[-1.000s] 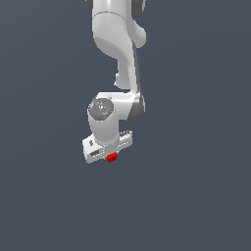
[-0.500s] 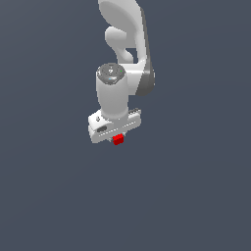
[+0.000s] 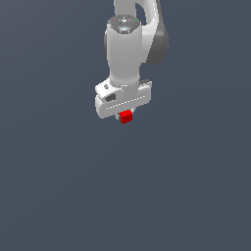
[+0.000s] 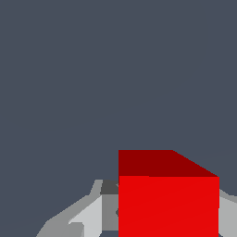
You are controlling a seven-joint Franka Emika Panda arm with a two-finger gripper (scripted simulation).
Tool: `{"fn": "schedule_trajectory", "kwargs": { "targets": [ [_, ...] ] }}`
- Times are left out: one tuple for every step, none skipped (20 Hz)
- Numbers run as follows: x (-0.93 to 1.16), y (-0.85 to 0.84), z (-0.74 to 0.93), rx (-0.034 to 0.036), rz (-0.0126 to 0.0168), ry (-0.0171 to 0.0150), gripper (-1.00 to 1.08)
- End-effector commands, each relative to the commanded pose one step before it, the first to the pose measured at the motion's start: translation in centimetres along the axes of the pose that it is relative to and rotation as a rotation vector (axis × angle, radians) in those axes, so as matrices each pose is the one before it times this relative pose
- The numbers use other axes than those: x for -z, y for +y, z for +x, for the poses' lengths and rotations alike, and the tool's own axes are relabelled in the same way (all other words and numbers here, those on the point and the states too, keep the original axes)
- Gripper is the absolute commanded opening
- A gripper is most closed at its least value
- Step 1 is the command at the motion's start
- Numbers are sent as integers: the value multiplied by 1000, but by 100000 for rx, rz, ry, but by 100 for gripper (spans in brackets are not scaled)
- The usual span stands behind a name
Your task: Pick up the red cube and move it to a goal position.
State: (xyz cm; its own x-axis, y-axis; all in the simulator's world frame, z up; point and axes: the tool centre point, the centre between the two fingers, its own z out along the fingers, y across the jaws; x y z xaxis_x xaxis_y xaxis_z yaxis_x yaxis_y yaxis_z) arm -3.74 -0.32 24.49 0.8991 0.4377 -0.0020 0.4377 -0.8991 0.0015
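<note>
red cube (image 3: 126, 116) in end effector (image 3: 125, 114)

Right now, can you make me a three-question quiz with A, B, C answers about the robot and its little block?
1. Where is the cube?
A. under the gripper, between its fingers
B. on top of the arm
C. far off to one side

2. What colour is the cube?
A. blue
B. red
C. green

3. What is the gripper doing?
A. hanging open with nothing in it
B. holding the cube
C. out of view

Answers: 1 A, it shows just below the white hand; 2 B, bright red in both views; 3 B, grey fingers flank it.
</note>
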Motion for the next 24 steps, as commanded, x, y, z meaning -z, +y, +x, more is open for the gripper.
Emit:
{"fn": "schedule_trajectory", "kwargs": {
  "targets": [
    [2335, -1343, -756, 3, -51, 48, -100],
    [914, -520, -278, 0, 0, 0, -100],
    [884, -502, -265, 0, 0, 0, -100],
    [851, -482, -253, 0, 0, 0, -100],
    [824, -472, -241, 45, 39, 35, -100],
    [778, -439, -229, 0, 0, 0, -100],
    [745, -419, -214, 0, 0, 0, -100],
    [714, -398, -197, 0, 0, 0, -100],
    [685, -364, -189, 1, 41, 26, -100],
    [645, -354, -164, 0, 0, 0, -100],
    [608, -314, -161, -5, 40, 28, -100],
    [554, -303, -137, 0, 0, 0, -100],
    [501, -274, -123, 0, 0, 0, -100],
    [446, -243, -109, 0, 0, 0, -100],
    [394, -194, -104, -5, 40, 28, -100],
    [331, -179, -77, 0, 0, 0, -100],
    [274, -147, -60, 0, 0, 0, -100],
    [218, -115, -43, 0, 0, 0, -100],
    [162, -83, -25, 0, 0, 0, -100],
    [106, -51, -7, 0, 0, 0, -100],
    [50, -19, 11, 0, 0, 0, -100],
    [2, 49, 9, -41, 44, 34, -100],
    [-60, 43, 46, 0, 0, 0, -100],
    [-62, 40, 35, 0, 0, 0, -100]
  ]
}}
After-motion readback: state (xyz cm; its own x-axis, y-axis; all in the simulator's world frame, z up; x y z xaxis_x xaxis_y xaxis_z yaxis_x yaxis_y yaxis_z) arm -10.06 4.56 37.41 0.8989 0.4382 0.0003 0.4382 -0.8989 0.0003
